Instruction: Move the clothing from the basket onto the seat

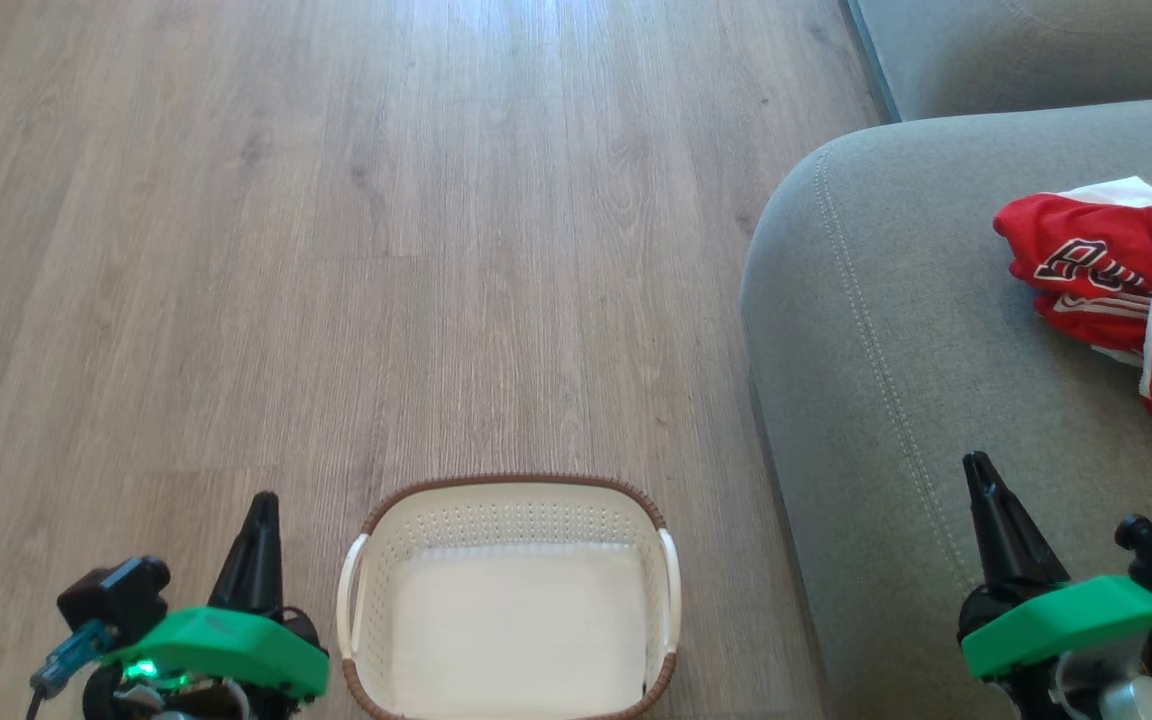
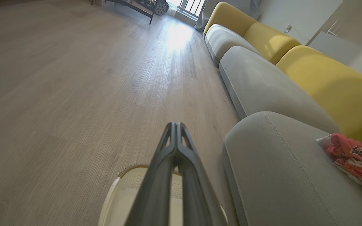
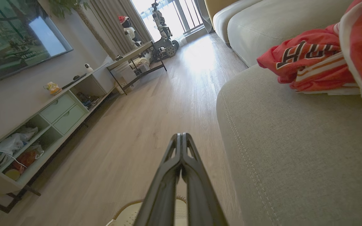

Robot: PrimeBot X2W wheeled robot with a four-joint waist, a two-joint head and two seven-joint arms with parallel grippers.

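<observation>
Head view: clothing point(image 1: 1116, 290) on seat point(image 1: 896, 330) (basket point(image 1: 508, 500) bare).

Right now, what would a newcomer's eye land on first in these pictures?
The red clothing bunched on the grey-green seat, at the head view's right, stands out. Then the white basket on the wood floor at bottom centre, with nothing in it, flanked by the shut left gripper and right gripper.
</observation>
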